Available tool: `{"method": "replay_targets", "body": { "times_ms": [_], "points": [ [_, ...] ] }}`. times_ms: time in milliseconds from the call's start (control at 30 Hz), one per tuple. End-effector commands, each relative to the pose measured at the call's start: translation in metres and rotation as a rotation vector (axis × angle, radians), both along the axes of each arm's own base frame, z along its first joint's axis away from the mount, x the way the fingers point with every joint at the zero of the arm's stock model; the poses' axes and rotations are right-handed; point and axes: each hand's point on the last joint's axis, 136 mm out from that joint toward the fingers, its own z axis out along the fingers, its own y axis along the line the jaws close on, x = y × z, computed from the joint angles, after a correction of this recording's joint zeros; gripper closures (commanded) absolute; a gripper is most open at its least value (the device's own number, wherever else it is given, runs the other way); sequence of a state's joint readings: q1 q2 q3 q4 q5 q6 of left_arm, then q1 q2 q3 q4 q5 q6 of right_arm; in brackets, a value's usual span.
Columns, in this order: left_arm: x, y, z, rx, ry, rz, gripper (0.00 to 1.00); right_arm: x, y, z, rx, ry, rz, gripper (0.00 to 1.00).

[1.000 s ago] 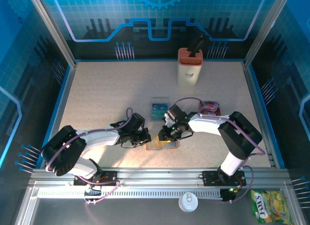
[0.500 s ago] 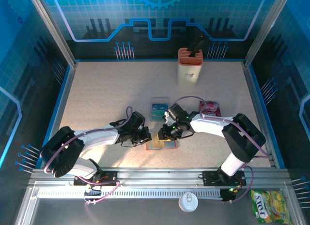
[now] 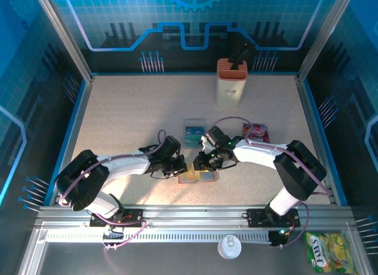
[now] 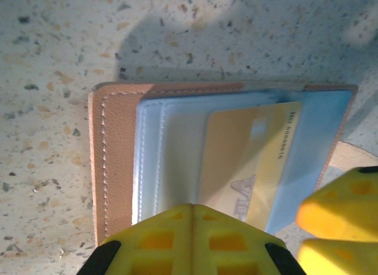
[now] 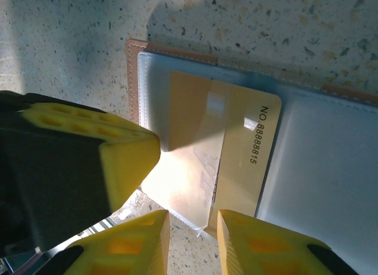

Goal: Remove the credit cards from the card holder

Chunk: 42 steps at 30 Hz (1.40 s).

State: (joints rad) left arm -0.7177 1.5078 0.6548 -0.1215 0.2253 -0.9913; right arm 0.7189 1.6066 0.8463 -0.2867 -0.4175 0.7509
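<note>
Card holder (image 3: 198,177): lies open and flat on the table (image 3: 130,121), towards its near edge, between the two arms. Little change noted: over the last second the left gripper (image 4: 192,219) has barely moved. It now sits on the holder's inner pocket with fingers pressed together, apparently pinning it. The right gripper (image 5: 194,225) has barely shifted; its fingers stand slightly spread, with the protruding end of the orange-tan credit card (image 5: 239,151) under the gap and no firm pinch evident. Judgement: the holder is braced, so this card can be drawn out. Teal cards (image 3: 193,133) lie in a clear case just beyond the holder
</note>
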Motion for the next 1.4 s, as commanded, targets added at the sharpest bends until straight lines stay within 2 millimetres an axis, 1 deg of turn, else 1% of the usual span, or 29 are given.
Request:
{"method": "replay_targets", "body": {
  "times_ms": [0,300,500,967,1200,1300,1367],
  "points": [
    [0.004,-0.009,0.006,-0.019,-0.018,-0.032,0.99,0.000,-0.007,0.003,-0.014,-0.013,-0.003,0.71],
    [-0.001,-0.002,-0.002,0.017,0.002,-0.029,1.00,0.001,-0.008,-0.001,-0.027,-0.005,-0.004,0.71],
    [-0.002,-0.002,-0.003,0.022,0.006,-0.030,0.99,0.003,-0.013,-0.009,-0.058,-0.001,-0.013,0.71],
    [-0.003,0.000,-0.003,0.022,0.008,-0.027,1.00,0.002,-0.014,-0.023,-0.070,0.020,-0.012,0.71],
    [-0.004,0.002,-0.004,0.026,0.010,-0.021,1.00,0.002,-0.020,-0.029,-0.103,0.015,-0.020,0.71],
    [-0.004,0.002,-0.004,0.027,0.008,-0.021,0.99,0.001,-0.020,-0.031,-0.101,0.021,-0.018,0.70],
    [-0.004,0.002,-0.003,0.026,0.009,-0.020,0.99,0.000,-0.016,-0.030,-0.078,0.026,-0.015,0.71]
  ]
}}
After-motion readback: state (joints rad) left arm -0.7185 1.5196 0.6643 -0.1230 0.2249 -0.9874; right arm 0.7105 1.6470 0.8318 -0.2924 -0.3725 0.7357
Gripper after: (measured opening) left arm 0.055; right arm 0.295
